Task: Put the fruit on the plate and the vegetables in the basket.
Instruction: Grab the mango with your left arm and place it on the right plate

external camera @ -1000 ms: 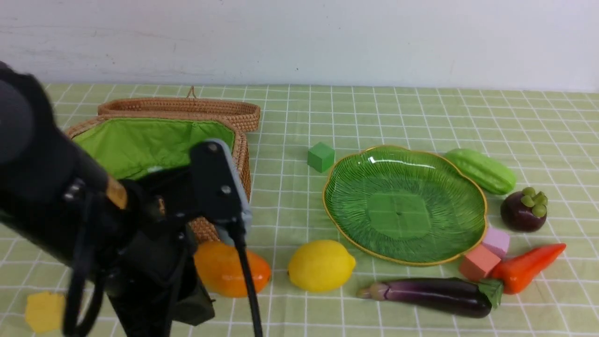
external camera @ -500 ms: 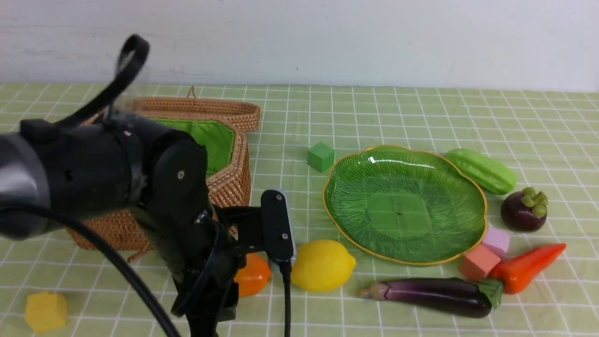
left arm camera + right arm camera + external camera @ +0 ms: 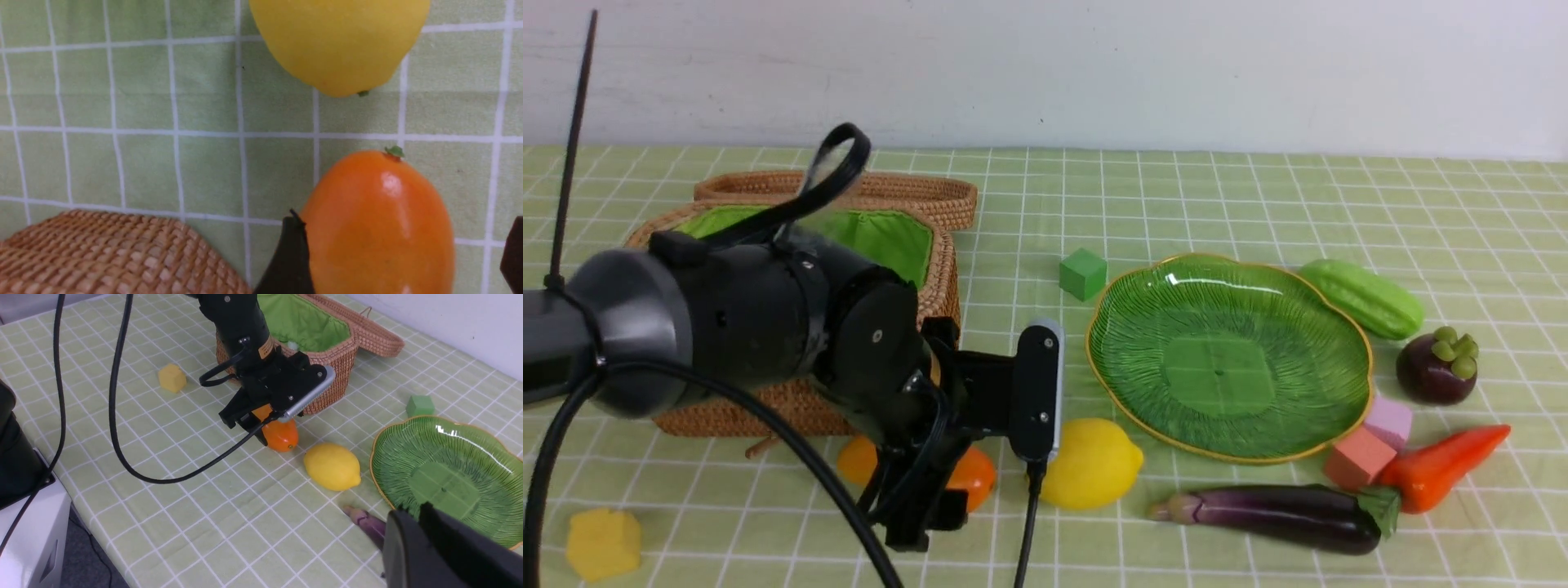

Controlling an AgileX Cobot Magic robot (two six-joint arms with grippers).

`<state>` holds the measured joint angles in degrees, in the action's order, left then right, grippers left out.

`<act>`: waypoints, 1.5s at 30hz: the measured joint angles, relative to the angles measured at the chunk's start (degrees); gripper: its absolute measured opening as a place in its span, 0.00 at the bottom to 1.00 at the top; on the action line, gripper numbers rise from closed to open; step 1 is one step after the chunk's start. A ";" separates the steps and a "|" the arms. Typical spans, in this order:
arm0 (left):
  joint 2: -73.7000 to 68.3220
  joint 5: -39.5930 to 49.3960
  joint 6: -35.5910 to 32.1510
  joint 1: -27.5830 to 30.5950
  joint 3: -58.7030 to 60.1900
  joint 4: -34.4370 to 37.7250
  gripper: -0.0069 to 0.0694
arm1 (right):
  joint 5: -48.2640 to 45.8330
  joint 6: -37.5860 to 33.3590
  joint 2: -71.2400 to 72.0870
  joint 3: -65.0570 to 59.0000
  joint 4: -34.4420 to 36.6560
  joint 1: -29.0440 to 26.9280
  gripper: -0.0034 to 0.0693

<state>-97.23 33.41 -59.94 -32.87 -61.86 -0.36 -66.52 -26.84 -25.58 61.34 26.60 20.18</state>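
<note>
"Green plate (image 3: 1218,376), front view: what's changing?"

"The left gripper (image 3: 928,523) is coming away from in front of the basket (image 3: 943,298) and is now hanging over the mango (image 3: 974,478). The fruit and vegetables are staying put."

"Where is everything lying?"

"The lemon (image 3: 1094,464) is lying between mango and plate. The mangosteen (image 3: 1436,369) and gourd (image 3: 1364,298) are resting beyond the plate, the red pepper and eggplant (image 3: 1278,514) on its near side. The plate is holding nothing, so I'd say the sorting is only beginning."

"And the left wrist view?"

"The fingers are standing spread, with the mango between them. They aren't pinching it, as far as I'm seeing. That is probably setting up the first fruit pick."

"Any risk?"

"One finger is sitting very near the mango's side. Closing off-centre could be rolling that smooth skin away, maybe towards the lemon."

"Right wrist view?"

"The right gripper (image 3: 415,516) is keeping its fingers pressed together, with nothing showing between them. The eggplant is partly hiding behind them. That arm seems to be waiting while the left is working."
</note>
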 joint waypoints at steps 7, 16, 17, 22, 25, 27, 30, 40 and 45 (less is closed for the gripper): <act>-3.65 -3.23 -0.60 0.00 0.00 -5.57 0.82 | 0.00 0.00 0.00 0.00 0.05 0.00 0.14; -5.71 -4.94 6.46 0.00 -0.43 -10.52 0.82 | 0.00 0.00 0.00 0.00 0.09 0.00 0.15; -5.85 -4.76 6.60 0.00 -0.50 -10.78 0.82 | 0.00 0.00 0.00 0.00 0.09 0.00 0.15; -7.03 -0.79 7.07 0.00 -0.61 -11.51 0.82 | -0.06 0.00 0.00 0.00 0.09 0.00 0.15; -7.35 0.42 7.14 0.00 -0.61 -11.51 0.79 | -0.06 0.00 0.00 0.00 0.09 0.00 0.15; -7.41 0.53 7.23 -0.04 -0.61 -11.45 0.77 | -0.06 0.00 0.00 0.00 0.09 0.00 0.15; -7.41 1.21 7.23 -0.04 -0.73 -10.88 0.77 | -0.06 0.00 0.00 0.00 0.09 0.00 0.15; -4.11 9.60 9.40 -0.04 -0.44 0.36 0.77 | 0.93 0.00 0.00 0.00 0.09 0.00 0.15; 1.43 9.65 10.76 -0.04 -0.44 8.54 0.77 | 2.72 0.00 0.00 0.00 0.11 0.00 0.15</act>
<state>-95.80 43.06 -49.18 -32.91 -62.30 8.18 -63.80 -26.84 -25.58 61.34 26.71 20.18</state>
